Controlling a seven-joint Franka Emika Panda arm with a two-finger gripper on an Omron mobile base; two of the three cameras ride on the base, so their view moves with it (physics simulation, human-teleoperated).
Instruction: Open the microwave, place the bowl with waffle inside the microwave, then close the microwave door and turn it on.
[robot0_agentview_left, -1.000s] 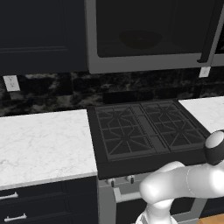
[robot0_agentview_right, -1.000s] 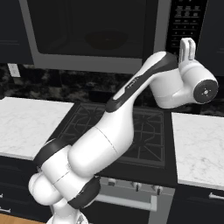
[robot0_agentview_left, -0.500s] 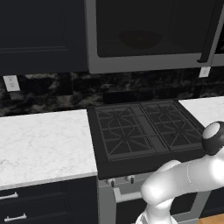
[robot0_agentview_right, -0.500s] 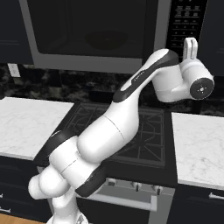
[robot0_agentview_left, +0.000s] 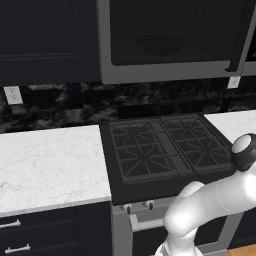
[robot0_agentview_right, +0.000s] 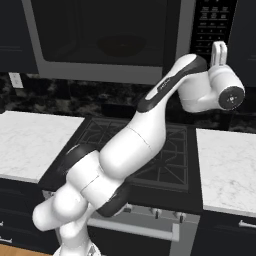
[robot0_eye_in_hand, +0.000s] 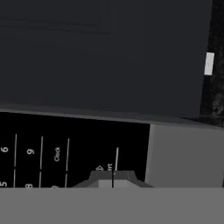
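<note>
The microwave hangs above the stove with the microwave door shut, its dark bar handle at the right edge. Through the dark glass the bowl shows dimly inside; the waffle cannot be made out. My gripper is shut with nothing in it and points at the microwave's keypad. In the hand view the closed fingertips sit right at the keypad, by the key marked Start. Whether they touch it I cannot tell.
A black gas stove lies below, between white marble counters. Dark cabinets flank the microwave. A wall outlet sits on the dark stone backsplash. My arm arches over the stove's right side.
The arm's lower links have swung and the hand has edged slightly up and right at the keypad. The gripper stays shut and the door stays closed.
</note>
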